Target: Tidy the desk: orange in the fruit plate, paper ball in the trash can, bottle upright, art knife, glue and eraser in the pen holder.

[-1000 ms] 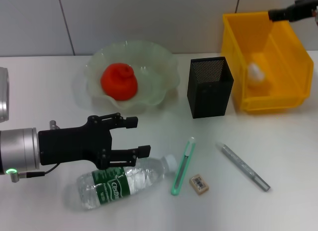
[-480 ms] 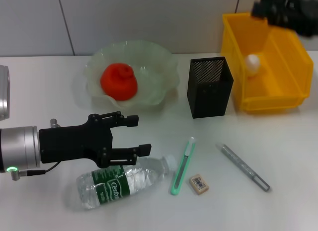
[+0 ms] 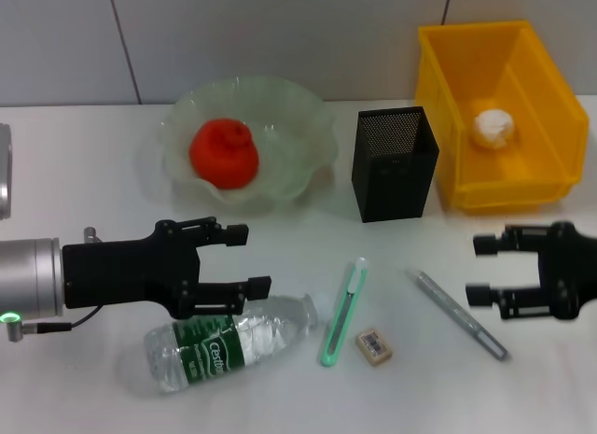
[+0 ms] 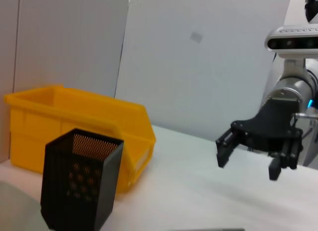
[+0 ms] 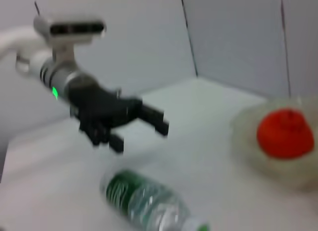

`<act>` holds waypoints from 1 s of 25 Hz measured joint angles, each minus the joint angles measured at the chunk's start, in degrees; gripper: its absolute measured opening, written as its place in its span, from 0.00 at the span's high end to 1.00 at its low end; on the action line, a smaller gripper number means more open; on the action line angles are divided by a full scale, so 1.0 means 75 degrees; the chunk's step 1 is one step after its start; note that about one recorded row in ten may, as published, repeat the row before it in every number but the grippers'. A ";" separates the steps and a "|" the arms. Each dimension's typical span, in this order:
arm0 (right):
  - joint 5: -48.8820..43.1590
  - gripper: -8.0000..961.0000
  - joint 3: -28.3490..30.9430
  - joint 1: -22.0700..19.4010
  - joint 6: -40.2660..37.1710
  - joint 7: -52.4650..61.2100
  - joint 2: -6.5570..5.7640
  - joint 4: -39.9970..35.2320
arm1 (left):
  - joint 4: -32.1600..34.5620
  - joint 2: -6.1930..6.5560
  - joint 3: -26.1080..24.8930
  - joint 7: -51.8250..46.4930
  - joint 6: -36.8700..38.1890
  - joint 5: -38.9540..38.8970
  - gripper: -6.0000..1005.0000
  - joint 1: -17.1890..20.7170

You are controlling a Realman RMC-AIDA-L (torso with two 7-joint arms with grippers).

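My left gripper point(image 3: 244, 259), jaws apart, hangs over the lying bottle point(image 3: 233, 342): light, slick, squashy, so I'd clamp its labelled waist.

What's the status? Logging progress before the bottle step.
Left gripper open, above lying bottle. Right gripper open, empty, beside glue. Orange in plate, paper ball binned. Nothing blocking.

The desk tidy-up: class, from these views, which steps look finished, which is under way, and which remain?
Done: the orange lies in the fruit plate, and the paper ball in the trash can. Under way: the left tool, open, hovers by the bottle, which lies flat; the right tool, open and empty, is near the glue. Left: art knife, glue and eraser lie outside the pen holder.
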 joint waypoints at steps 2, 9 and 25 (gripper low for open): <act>-0.0111 0.21 0.0002 -0.0057 0.0045 -0.0060 0.0032 -0.0025 | 0.0037 -0.0010 -0.0010 -0.0013 -0.0021 0.0057 0.19 -0.0007; -0.0351 0.21 -0.0007 -0.0225 0.0097 -0.0130 0.0068 -0.0098 | 0.1546 -0.0287 0.0146 -0.1087 -0.0068 0.0497 0.19 -0.0094; -0.0923 0.21 0.0012 -0.0159 0.0034 -0.0113 0.0072 -0.0448 | 0.3584 -0.0627 0.1991 -0.6269 0.0161 0.4960 0.19 -0.2735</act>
